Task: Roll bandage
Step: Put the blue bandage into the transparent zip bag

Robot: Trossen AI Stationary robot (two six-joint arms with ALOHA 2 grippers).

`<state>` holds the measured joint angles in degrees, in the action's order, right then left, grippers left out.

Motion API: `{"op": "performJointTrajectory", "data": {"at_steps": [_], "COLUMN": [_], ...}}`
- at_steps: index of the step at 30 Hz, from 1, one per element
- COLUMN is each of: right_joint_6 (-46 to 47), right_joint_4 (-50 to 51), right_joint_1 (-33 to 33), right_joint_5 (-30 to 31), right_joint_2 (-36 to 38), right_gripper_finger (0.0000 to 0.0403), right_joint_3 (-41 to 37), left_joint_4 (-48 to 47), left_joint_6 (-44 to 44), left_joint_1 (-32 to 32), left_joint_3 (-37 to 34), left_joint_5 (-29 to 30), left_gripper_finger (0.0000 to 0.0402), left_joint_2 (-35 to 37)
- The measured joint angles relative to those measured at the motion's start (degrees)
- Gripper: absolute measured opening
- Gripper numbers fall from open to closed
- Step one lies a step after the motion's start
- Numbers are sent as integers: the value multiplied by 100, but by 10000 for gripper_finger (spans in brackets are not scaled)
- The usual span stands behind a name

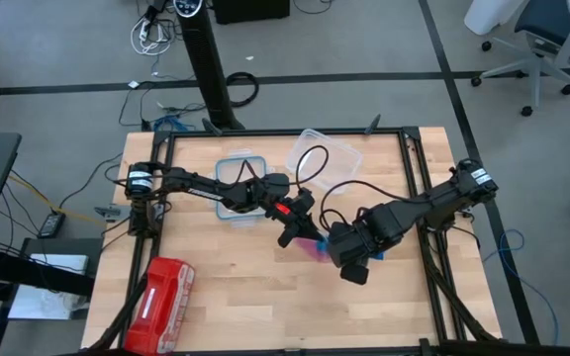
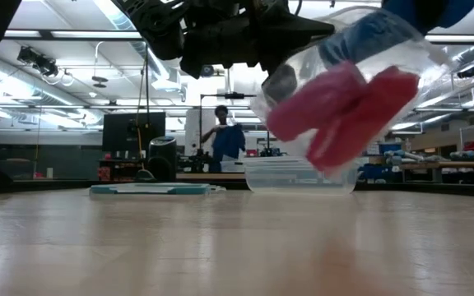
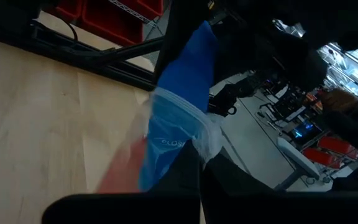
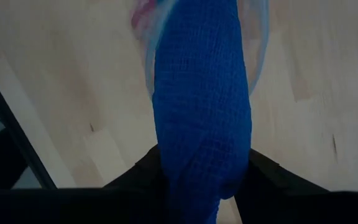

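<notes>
The bandage (image 4: 204, 106) is a bright blue roll, lying aslant between my right gripper's (image 4: 201, 186) fingers above mid-table. Its lower end reaches into the mouth of a clear plastic bag (image 2: 336, 99), where it shows again as blue bandage (image 2: 369, 37). The bag hangs clear of the table and holds two red-pink rolls (image 2: 319, 103). My left gripper (image 1: 293, 235) is shut on the bag from the left. My right gripper (image 1: 331, 247) points down over it. My left gripper holds the bag by its upper edge (image 3: 197, 140), beside the mouth, coming nearly level from the table's left. The fingers themselves are dark and mostly hidden. The bag hangs below them, tilted, clear of the tabletop. My right gripper pinches the bandage roll's upper part (image 4: 204, 168) between its two fingers (image 4: 142, 171), one on each side. The fingers point down from above. The roll lies aslant between them, its lower end inside the bag's mouth (image 4: 260, 50).
A clear tub (image 1: 325, 156) stands at the far middle, with a teal-rimmed lid (image 1: 240, 183) lying to its left. A red pouch (image 1: 161, 302) lies at the near left. Bare wood lies at the near middle and right. A person (image 2: 225, 140) stands in the room behind.
</notes>
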<state>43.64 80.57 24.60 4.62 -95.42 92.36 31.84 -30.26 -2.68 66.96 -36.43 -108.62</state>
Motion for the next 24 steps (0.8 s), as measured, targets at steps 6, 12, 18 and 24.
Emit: {"op": "performJointTrajectory", "data": {"at_steps": [6,12,18,24], "right_joint_6": [-182,-188,-332,-598], "right_joint_4": [-263,-437,-565,-655], "right_joint_1": [-223,-462,-563,-544], "right_joint_5": [77,56,23,-85], "right_joint_2": [-4,-4,-63,-344], "right_gripper_finger": [137,137,137,148], "right_joint_3": [0,-2,-2,-2], "left_joint_4": [12,10,215,597], "left_joint_6": [0,0,-103,-316], "left_joint_1": [-7,-11,-9,-17], "left_joint_3": [0,0,-6,-22], "left_joint_5": [45,49,71,156], "left_gripper_finger": [0,0,0,0], "left_joint_2": [2,4,7,-7]}}
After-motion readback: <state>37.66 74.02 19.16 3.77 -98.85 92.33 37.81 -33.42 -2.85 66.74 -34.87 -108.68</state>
